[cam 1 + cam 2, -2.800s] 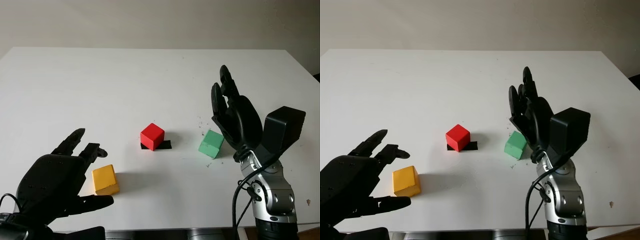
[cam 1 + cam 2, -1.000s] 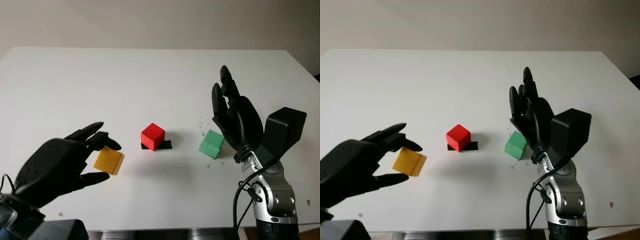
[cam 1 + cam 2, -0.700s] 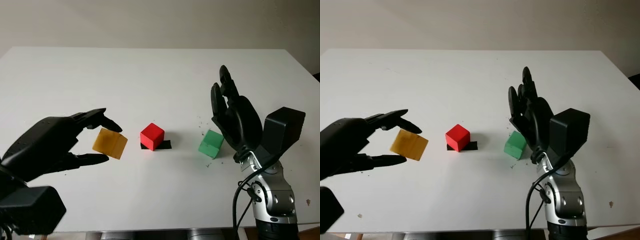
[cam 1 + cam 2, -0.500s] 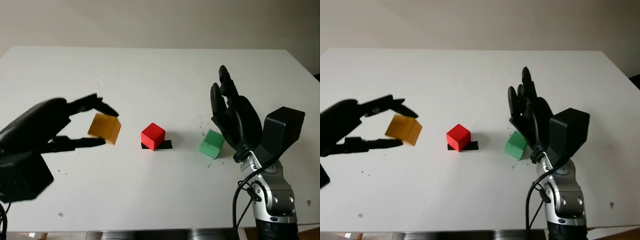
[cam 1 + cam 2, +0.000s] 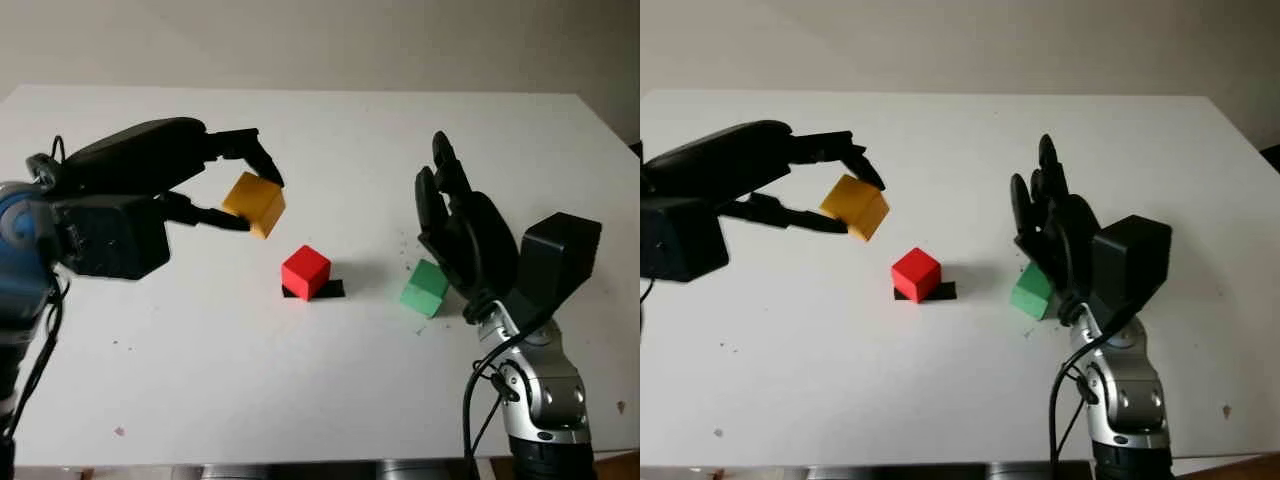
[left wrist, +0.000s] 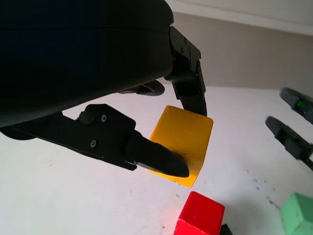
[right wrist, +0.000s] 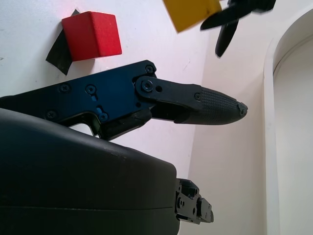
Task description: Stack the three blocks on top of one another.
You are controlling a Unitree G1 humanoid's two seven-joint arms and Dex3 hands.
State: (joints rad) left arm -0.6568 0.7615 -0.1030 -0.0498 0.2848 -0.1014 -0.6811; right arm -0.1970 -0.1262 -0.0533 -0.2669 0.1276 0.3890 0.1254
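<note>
I have the yellow block (image 5: 254, 203) pinched in my left hand (image 5: 205, 180), with fingertips (image 6: 161, 161) pressing on opposite faces, so the bottom face stays free to land on something. The block hangs tilted in the air, well above the white worktop (image 5: 300, 400), up and to the left of the red block (image 5: 305, 271).

The red block sits on a small black patch (image 5: 328, 290) near the middle of the worktop. I judge this patch marks the base of the stack, which is why I carry the yellow one toward it rather than the other way round.

My right hand (image 5: 462, 232) is open, holding nothing, raised just behind and beside the green block (image 5: 424, 287), which rests on the worktop to the right of the red one. I read that as waiting its turn.

Nothing is stacked yet. The tilt needs levelling out before I lower the yellow block, or it may slide off the red one's top.
</note>
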